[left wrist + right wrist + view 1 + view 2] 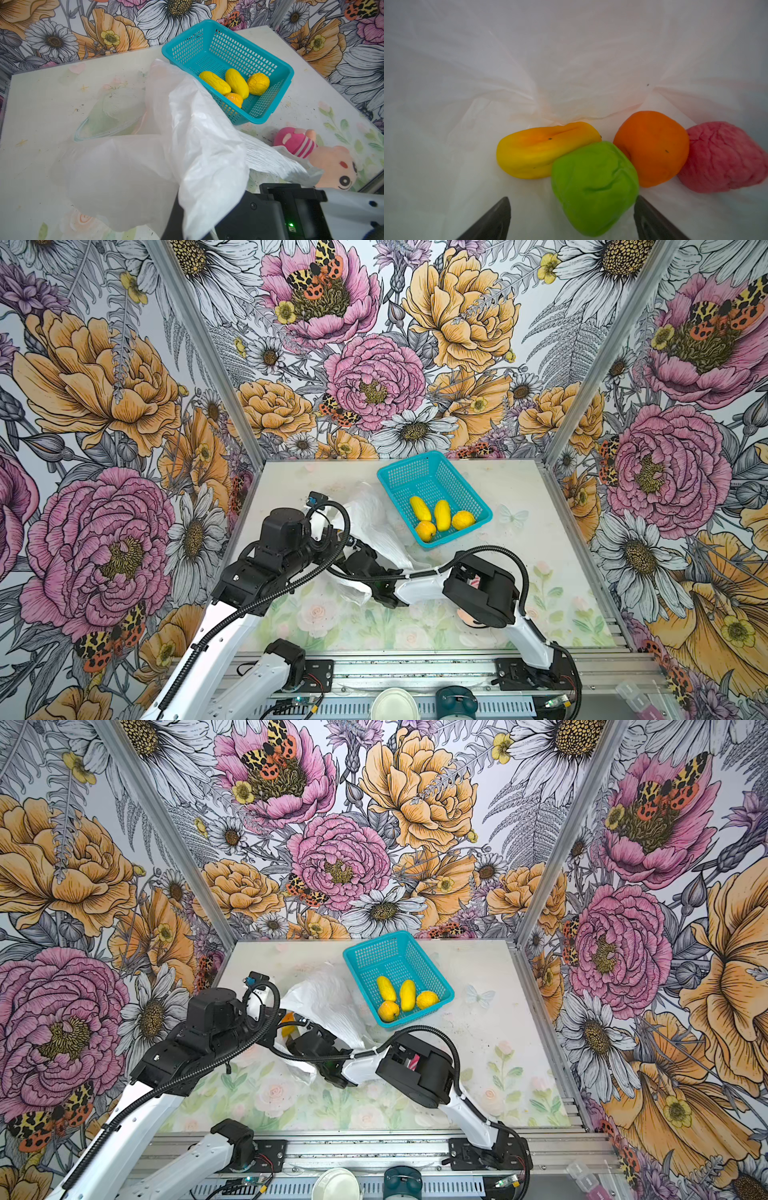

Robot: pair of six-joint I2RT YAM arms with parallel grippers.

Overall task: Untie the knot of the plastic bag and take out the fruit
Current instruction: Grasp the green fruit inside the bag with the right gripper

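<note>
While the right gripper point(572, 197) stands open inside the plastic bag point(571, 52), the green fruit point(593, 182) lies between its fingers

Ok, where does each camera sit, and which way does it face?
Top views: high over the front rail, looking down at table, teal basket, plastic bag; left arm, right arm show.
Left wrist: above the lifted bag, facing basket and plush doll; right arm shows.
Right wrist: inside the bag, facing the green fruit; open right hand's fingertips show.
Shared: top and left wrist views show the basket's four fruits.
</note>
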